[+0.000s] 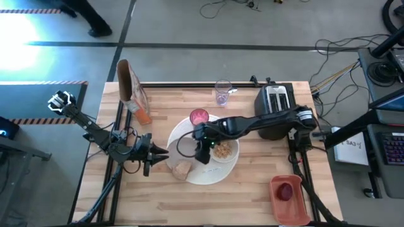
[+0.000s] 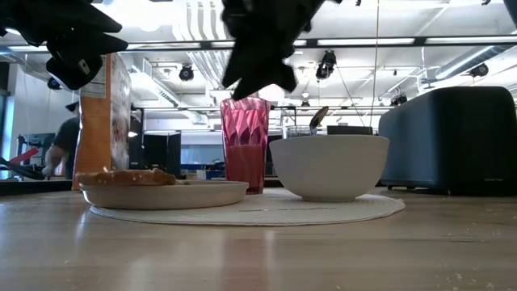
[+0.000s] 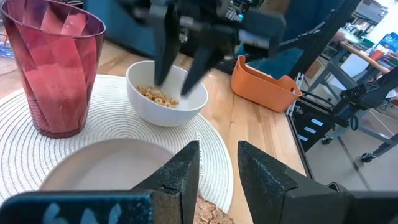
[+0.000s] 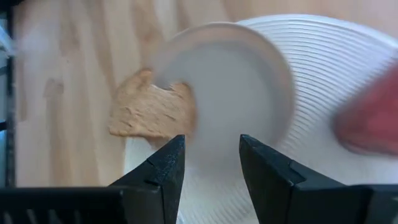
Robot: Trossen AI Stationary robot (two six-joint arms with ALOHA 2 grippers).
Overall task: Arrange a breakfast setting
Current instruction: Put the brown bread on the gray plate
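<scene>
My right jaws (image 1: 203,153) hang parted and empty over the small white plate (image 1: 187,146), beside the white cereal bowl (image 1: 224,150) on the large round white mat (image 1: 208,175). Risk: descending clips bowl rim, spilling cereal. Left jaws (image 1: 151,156) slightly open, empty, near toast (image 1: 182,169).

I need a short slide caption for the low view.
Pink cup behind white bowl and toast on small white plate.

I see a pink ribbed cup (image 3: 55,68), a white bowl (image 3: 166,93) of tan cereal (image 3: 158,96), a white ridged mat (image 3: 214,146), golden-brown toast (image 4: 149,112), an orange bin (image 3: 264,84) and a black toaster (image 1: 278,101).
</scene>
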